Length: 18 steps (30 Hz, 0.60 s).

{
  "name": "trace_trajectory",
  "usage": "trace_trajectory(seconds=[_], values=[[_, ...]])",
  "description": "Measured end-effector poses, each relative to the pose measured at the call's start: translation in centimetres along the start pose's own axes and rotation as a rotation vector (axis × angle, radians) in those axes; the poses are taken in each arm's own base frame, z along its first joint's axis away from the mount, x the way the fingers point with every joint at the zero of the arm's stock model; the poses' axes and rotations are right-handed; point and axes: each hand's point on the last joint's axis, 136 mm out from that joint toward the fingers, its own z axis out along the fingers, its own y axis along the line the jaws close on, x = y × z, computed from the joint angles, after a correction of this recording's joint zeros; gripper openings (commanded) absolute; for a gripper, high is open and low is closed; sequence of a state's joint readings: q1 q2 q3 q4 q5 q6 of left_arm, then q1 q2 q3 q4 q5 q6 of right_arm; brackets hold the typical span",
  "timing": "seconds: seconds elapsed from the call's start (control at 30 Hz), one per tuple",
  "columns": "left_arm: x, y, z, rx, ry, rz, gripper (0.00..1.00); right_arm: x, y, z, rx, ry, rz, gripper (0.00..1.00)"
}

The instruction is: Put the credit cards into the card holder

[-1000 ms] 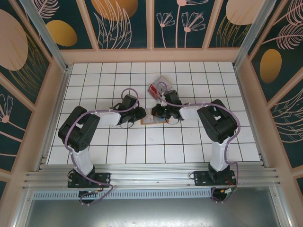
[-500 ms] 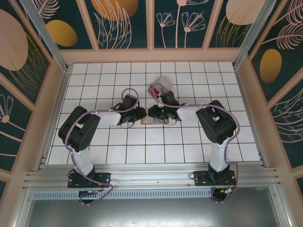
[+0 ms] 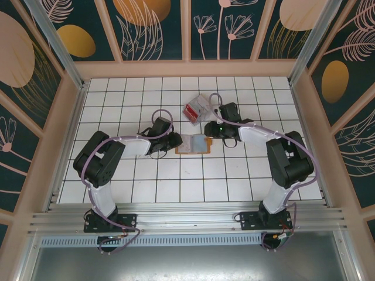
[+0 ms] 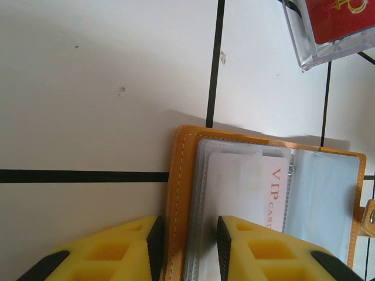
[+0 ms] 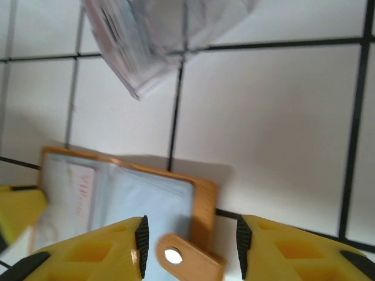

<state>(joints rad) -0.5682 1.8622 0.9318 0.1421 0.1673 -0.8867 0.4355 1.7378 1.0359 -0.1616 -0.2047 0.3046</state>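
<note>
I see the card holder (image 3: 194, 143) lying open on the tiles, a whitish VIP card (image 4: 249, 193) in its sleeve. My left gripper (image 4: 188, 243) stands part open astride its left edge. My right gripper (image 5: 190, 246) hangs spread above its snap tab, seemingly clear of it.

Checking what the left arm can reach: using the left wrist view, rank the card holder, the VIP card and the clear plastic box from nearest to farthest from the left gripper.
1. Card holder: its orange edge sits between the fingers of the left gripper.
2. VIP card: inside the holder's left sleeve, just beyond the fingertips.
3. Clear plastic box: top right corner, well apart, with a red card inside.
</note>
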Motion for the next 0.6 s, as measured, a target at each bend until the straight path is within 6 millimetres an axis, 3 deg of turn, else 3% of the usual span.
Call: trace_trajectory(seconds=[0.27,0.47,0.6], values=[[-0.1,-0.3,0.2,-0.005,0.011,0.005,0.33,4.6,1.3,2.2,0.156,0.117,-0.218,0.53],[-0.1,-0.3,0.2,-0.006,0.012,0.009,0.33,3.7,-0.2,2.5,0.288,0.091,-0.254,0.53],[-0.1,-0.3,0.2,-0.006,0.012,0.010,0.33,2.9,-1.1,2.2,0.349,0.068,-0.262,0.48]])
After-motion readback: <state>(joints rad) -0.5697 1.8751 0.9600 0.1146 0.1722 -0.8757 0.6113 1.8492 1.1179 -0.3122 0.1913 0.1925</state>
